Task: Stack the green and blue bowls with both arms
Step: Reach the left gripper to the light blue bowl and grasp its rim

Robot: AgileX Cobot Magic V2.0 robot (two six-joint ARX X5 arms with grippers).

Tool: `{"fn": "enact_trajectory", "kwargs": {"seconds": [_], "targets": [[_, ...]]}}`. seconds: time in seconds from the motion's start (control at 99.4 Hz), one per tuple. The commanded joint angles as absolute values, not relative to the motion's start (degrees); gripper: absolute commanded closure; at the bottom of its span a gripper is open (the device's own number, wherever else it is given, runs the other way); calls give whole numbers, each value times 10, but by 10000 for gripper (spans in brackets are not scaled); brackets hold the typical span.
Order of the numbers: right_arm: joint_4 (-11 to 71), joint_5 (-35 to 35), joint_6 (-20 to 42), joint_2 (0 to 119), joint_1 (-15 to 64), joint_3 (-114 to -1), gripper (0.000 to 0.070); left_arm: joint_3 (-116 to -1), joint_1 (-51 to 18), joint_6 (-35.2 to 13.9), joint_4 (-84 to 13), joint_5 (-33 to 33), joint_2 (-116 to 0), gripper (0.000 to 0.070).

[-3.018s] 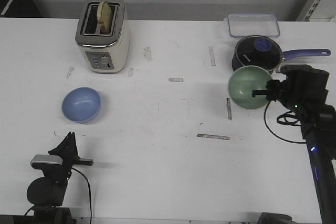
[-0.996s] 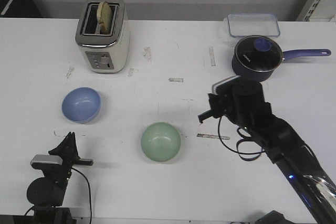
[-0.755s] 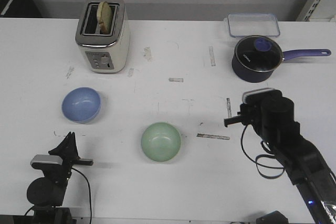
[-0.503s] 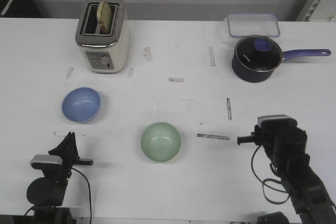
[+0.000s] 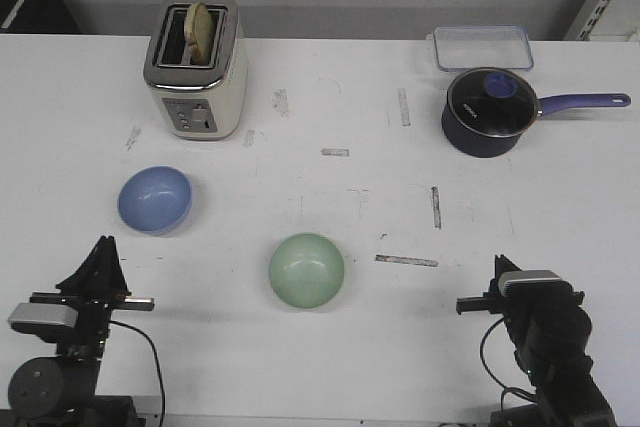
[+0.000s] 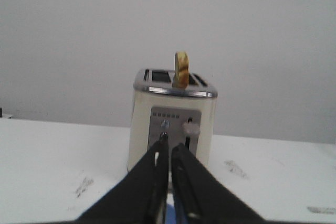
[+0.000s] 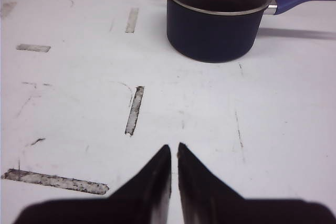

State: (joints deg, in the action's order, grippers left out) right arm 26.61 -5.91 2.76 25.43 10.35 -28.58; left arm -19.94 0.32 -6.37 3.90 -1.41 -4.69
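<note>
Front view: green bowl point(image 5: 306, 269) sits apart from blue bowl point(image 5: 154, 199); both claws point(image 6: 168, 153) point(image 7: 174, 153) closed, empty.

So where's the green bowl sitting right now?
In the front view the green bowl sits alone on the table's near-centre, right of and nearer than the blue bowl.

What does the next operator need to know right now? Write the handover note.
Left gripper: shut, empty, at the table's near left edge, facing the toaster.
Right gripper: shut, empty, at the near right edge, facing the navy pot.
Green bowl: upright at the table's near centre, free of both arms.
Blue bowl: upright on the left, in front of the toaster, untouched.
Done: green bowl stands at centre.
Left: the left arm likely grasps the blue bowl and stacks it in the green one.
</note>
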Motion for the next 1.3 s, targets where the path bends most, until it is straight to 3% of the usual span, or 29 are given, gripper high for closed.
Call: {"fn": "enact_trajectory", "kwargs": {"seconds": [0.0, 0.091, 0.252, 0.493, 0.936, 1.187, 1.288], "targets": [[262, -58, 21, 258, 104, -291, 688, -282, 4, -43, -17, -12, -88, 696], [262, -58, 21, 260, 104, -291, 688, -383, 4, -14, -86, -12, -158, 664], [261, -58, 21, 260, 104, -291, 688, -534, 4, 0, -165, -8, -286, 459], [261, -58, 21, 260, 104, -291, 688, -674, 6, -23, -217, 3, -454, 194], [262, -57, 21, 260, 104, -291, 688, -705, 100, -72, -373, 19, -725, 188], [262, -58, 21, 260, 104, -291, 688, -704, 110, -72, -397, 19, -843, 191], [262, -58, 21, 260, 104, -291, 688, -704, 110, -72, -394, 19, -871, 231]]}}
